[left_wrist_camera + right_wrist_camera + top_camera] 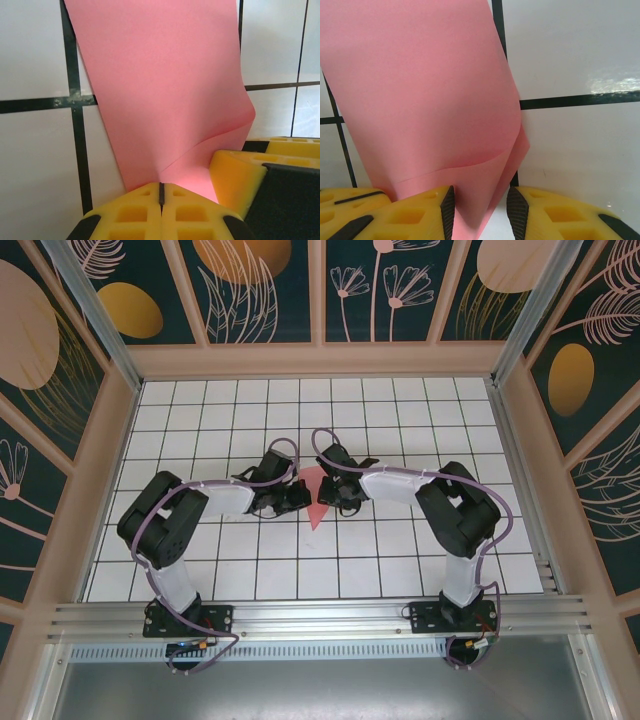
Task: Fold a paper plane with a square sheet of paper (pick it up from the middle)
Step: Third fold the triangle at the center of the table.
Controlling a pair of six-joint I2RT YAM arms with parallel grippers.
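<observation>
Pinching the square sheet of paper (317,498) in the middle of the table (200,560), the left gripper (161,192) clamps its edge, likely as an anchor. The right gripper (480,212) straddles the curled flap, jaws apart, seemingly poised to crease.

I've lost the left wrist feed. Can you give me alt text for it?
The left hand, its yellow fingers shut, pinches the near edge of the pink paper. The paper stretches up the frame, buckled on its right side, over a white table gridded in black. Another yellow finger sits beside the paper at lower right.
</observation>
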